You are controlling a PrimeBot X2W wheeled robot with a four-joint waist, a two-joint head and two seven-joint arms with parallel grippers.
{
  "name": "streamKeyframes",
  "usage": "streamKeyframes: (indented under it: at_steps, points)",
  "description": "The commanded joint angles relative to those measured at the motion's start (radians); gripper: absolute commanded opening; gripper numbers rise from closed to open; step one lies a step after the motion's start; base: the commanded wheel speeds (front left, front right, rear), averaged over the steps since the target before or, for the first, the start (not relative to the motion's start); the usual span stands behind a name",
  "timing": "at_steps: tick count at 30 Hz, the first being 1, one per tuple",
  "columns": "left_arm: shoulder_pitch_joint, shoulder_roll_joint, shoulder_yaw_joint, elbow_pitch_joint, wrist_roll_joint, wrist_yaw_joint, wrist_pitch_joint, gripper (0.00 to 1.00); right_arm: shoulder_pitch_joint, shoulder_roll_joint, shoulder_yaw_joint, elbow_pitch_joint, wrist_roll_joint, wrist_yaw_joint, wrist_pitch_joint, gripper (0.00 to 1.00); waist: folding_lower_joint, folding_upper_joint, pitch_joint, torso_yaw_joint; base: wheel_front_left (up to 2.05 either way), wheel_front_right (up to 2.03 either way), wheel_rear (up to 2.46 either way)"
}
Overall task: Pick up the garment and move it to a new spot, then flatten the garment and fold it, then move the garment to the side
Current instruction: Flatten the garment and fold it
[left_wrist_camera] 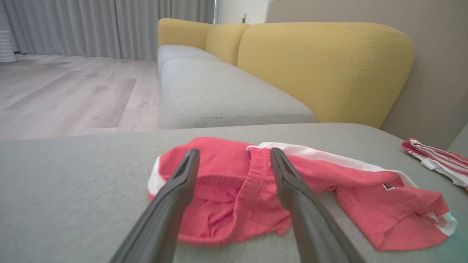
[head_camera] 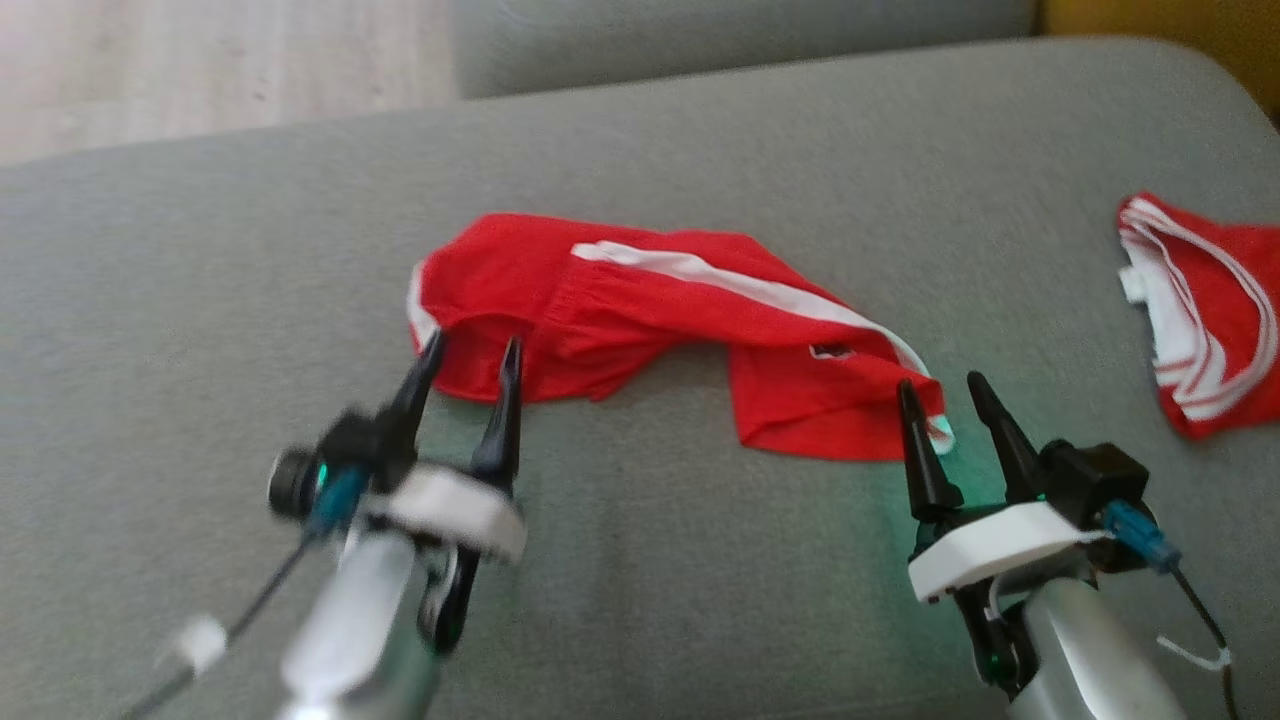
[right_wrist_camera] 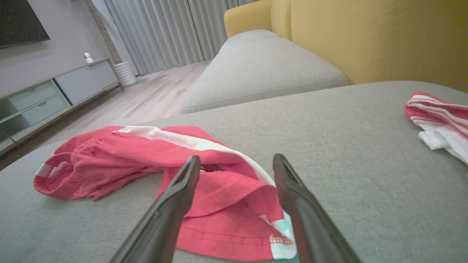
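The garment (head_camera: 660, 320) is a pair of red shorts with a white side stripe, lying crumpled across the middle of the grey sofa cushion (head_camera: 200, 300). My left gripper (head_camera: 470, 350) is open, its tips over the waistband end at the garment's left; in the left wrist view the left gripper (left_wrist_camera: 234, 153) frames the ribbed waistband (left_wrist_camera: 252, 175). My right gripper (head_camera: 940, 385) is open at the leg hem on the garment's right end; in the right wrist view the right gripper (right_wrist_camera: 236, 160) straddles that hem of the garment (right_wrist_camera: 234, 204). Nothing is held.
A second red-and-white striped garment (head_camera: 1210, 310) lies folded at the cushion's right edge. Yellow backrests (left_wrist_camera: 321, 69) stand behind the seat. Another grey seat cushion (left_wrist_camera: 219, 91) lies beyond, with wooden floor (left_wrist_camera: 65, 91) to the left and a low cabinet (right_wrist_camera: 44, 98) across the room.
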Motion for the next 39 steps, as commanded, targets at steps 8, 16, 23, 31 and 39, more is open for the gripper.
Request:
streamKeyframes:
  at_steps: [8,16,23,31,39]
  points:
    - [-0.335,0.004,-0.055,0.244,-0.163,-0.037,0.056,1.00,-0.059,-0.003,0.028,-0.041,0.008,-0.001,-0.004,1.00,-0.0002,0.0000,0.105,-0.110,0.00,0.00,0.00]
    - [-0.490,0.004,-0.122,0.436,-0.327,-0.059,0.197,1.00,-0.074,-0.003,0.032,-0.049,0.014,-0.001,-0.004,1.00,-0.0002,0.0000,0.136,-0.152,0.00,0.00,0.00]
    - [-0.500,0.004,-0.198,0.469,-0.400,-0.063,0.229,1.00,-0.077,-0.003,0.026,-0.048,0.012,-0.001,-0.004,1.00,-0.0002,0.0000,0.140,-0.148,0.00,0.00,0.00]
    - [-0.504,0.005,-0.305,0.407,-0.479,-0.063,0.154,1.00,-0.084,-0.003,0.041,-0.040,0.014,-0.001,-0.004,1.00,-0.0002,0.0000,0.138,-0.140,0.00,0.00,0.00]
    - [-0.490,0.007,-0.369,0.381,-0.535,-0.063,0.041,0.00,-0.061,-0.003,0.022,-0.016,0.008,-0.001,-0.004,1.00,-0.0002,0.0000,0.107,-0.102,0.00,0.00,0.00]
